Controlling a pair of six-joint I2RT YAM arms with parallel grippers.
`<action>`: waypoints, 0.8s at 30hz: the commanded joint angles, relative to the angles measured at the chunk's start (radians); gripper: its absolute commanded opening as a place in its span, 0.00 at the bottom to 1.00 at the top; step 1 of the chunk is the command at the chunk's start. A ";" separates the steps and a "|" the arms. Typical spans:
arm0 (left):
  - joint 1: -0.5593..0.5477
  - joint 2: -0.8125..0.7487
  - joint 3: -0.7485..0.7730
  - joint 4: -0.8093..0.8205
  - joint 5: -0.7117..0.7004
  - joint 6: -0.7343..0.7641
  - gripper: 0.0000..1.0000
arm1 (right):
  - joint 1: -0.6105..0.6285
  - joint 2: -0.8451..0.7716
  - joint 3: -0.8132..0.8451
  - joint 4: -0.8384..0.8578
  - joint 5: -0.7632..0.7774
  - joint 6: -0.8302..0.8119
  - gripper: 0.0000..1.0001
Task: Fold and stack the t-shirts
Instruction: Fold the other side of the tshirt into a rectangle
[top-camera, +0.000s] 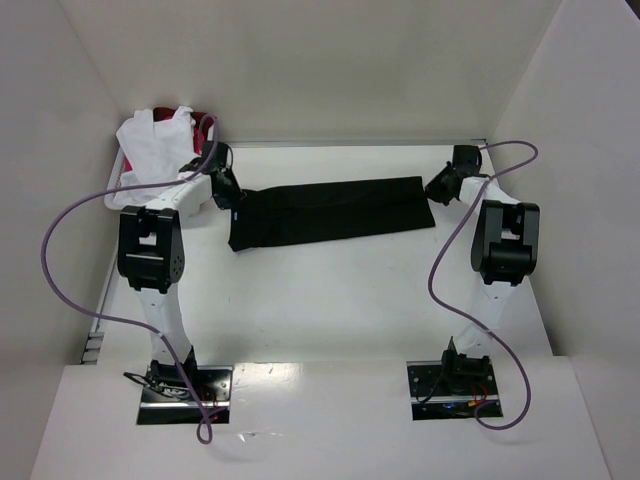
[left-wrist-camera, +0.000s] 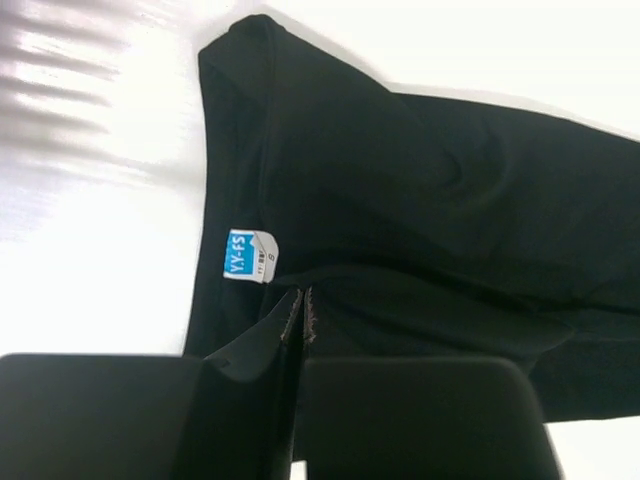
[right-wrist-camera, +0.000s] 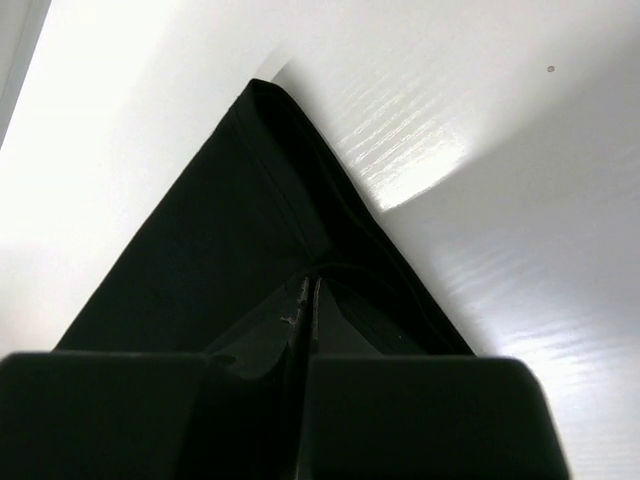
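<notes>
A black t-shirt (top-camera: 330, 212) lies on the white table as a long flat strip running left to right. My left gripper (top-camera: 232, 196) is shut at its left end, pinching cloth just below the light-blue neck label (left-wrist-camera: 247, 256). In the left wrist view the jaws (left-wrist-camera: 302, 305) meet over the black t-shirt (left-wrist-camera: 420, 200). My right gripper (top-camera: 438, 189) is shut on the strip's right end. In the right wrist view its fingertips (right-wrist-camera: 309, 295) nip a raised fold of the black t-shirt (right-wrist-camera: 220, 250) near the corner. A white t-shirt (top-camera: 150, 145) and a red t-shirt (top-camera: 207, 117) are heaped at the back left.
A white basket (top-camera: 118, 199) holds the heap at the back left, right behind my left arm. White walls close in the table at the back and on both sides. Purple cables (top-camera: 60, 225) loop from both arms.
</notes>
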 joint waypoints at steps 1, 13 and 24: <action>0.010 0.034 0.041 0.000 -0.008 0.031 0.10 | 0.002 0.038 0.062 0.048 0.000 -0.007 0.04; 0.010 -0.019 0.126 -0.009 -0.051 0.078 0.68 | 0.011 -0.037 0.112 0.048 -0.023 -0.046 0.77; -0.053 -0.238 -0.036 0.023 0.185 0.107 0.83 | 0.077 -0.195 0.089 0.048 -0.108 -0.057 0.85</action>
